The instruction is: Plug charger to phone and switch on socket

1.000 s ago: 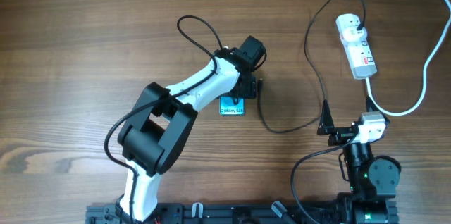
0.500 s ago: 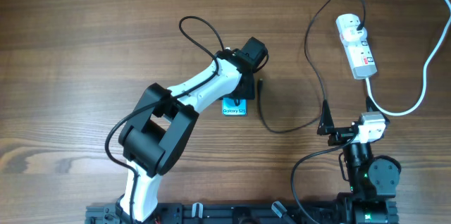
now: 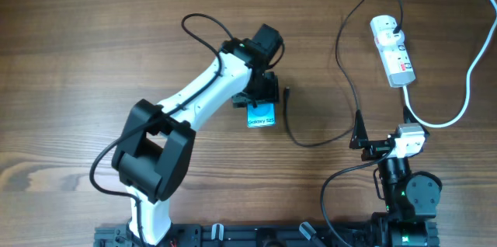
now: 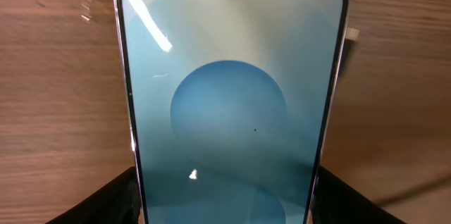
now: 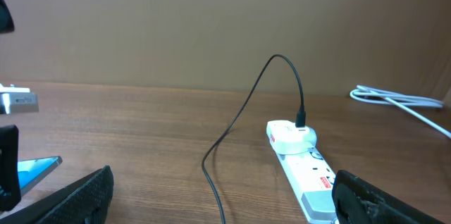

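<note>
The phone [image 3: 262, 117] is held up off the wooden table, cyan screen up, and fills the left wrist view [image 4: 229, 97]. My left gripper [image 3: 261, 99] is over its far end, with a finger pressed against each long edge [image 4: 229, 206]. The charger cable [image 3: 342, 68] runs from the socket [image 3: 393, 51] in a loop to its plug tip [image 3: 287, 90], which lies just right of the phone and apart from it. My right gripper [image 3: 382, 126] is open and empty near the front right. Its view shows the socket [image 5: 310, 178] and the cable [image 5: 243, 115].
The socket's thick white cord [image 3: 468, 84] curves off past the right edge of the table. A white adapter [image 5: 291, 136] sits plugged into the socket's far end. Bare wood lies to the left and at the back.
My left arm has swung its elbow to the left and its wrist has turned. The phone has shifted slightly to the right with it. The right arm has not moved.
</note>
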`<state>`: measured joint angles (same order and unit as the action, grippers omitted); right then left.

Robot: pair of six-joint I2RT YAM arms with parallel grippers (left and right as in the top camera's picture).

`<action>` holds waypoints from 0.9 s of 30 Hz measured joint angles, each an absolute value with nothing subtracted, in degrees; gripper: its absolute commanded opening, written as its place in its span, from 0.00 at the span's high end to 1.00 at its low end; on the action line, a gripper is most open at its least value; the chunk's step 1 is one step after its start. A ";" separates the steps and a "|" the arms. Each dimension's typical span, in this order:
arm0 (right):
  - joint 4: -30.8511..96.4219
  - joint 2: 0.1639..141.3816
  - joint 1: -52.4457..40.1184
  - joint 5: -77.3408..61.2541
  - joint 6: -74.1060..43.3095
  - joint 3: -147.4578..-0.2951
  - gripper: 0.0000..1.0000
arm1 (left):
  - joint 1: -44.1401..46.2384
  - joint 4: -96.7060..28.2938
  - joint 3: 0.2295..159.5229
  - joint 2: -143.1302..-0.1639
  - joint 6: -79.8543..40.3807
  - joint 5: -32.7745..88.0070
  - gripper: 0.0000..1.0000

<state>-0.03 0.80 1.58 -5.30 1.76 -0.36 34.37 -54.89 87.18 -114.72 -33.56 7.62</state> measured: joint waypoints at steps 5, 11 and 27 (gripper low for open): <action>-0.03 0.78 1.58 -5.30 1.76 -0.36 0.00 | 28.51 -54.37 87.20 -114.52 -33.58 29.06 0.32; -0.01 0.80 1.58 -5.30 1.76 -0.36 0.00 | 19.73 -49.50 87.20 -114.50 -33.91 51.90 0.33; -14.52 1.21 1.58 -29.71 -78.02 -0.34 0.00 | 7.51 -36.80 87.18 -114.50 -56.23 81.17 0.33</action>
<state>-14.52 1.21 1.58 -29.71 -78.02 -0.34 7.51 -36.80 87.18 -114.50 -56.23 81.17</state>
